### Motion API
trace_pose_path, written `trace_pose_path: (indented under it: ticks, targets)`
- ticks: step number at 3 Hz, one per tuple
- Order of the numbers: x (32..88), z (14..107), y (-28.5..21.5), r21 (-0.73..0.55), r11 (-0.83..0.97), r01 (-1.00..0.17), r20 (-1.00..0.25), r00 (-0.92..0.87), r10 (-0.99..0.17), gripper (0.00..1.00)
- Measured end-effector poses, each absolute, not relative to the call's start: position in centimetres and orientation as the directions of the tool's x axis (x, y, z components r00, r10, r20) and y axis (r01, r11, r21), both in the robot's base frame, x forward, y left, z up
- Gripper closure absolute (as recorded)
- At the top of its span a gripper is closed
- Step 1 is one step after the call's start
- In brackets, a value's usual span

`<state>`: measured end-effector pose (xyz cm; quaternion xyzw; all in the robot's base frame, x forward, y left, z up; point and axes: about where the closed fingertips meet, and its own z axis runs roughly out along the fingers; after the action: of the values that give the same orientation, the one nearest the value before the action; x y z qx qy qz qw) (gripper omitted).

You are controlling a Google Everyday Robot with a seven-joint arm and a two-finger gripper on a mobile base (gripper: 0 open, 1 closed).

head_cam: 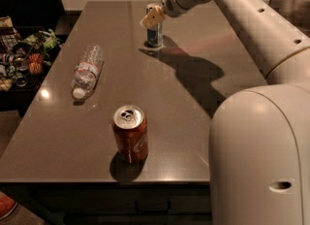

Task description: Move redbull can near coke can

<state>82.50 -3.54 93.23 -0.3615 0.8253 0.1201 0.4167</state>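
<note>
The redbull can (pixel 155 35), slim and blue-and-silver, stands upright at the far middle of the dark table (pixel 193 98). My gripper (pixel 152 17) is right at the can's upper part and covers its top from the camera; the arm reaches in from the right. The coke can (pixel 130 134), red with a silver top and pull tab, stands upright near the table's front edge, far from the redbull can.
A clear plastic water bottle (pixel 87 71) lies on its side on the left part of the table. A rack with snacks and small items (pixel 22 56) stands beyond the table's left edge. The robot's pale body (pixel 261 161) fills the lower right.
</note>
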Motion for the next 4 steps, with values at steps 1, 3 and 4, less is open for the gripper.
trace_pose_path:
  ticks: [1,3,4]
  targets:
    - [82.7,93.5,-2.9,-0.097,0.693,-0.715,-0.782,-0.376,-0.497,0.49]
    - [75.7,96.7,-3.2,-0.086,0.566,-0.820,-0.811,-0.272,-0.518,1.00]
    - [70.5,96.8,-4.1,-0.085,0.493,-0.866,-0.808,-0.230,-0.542,1.00]
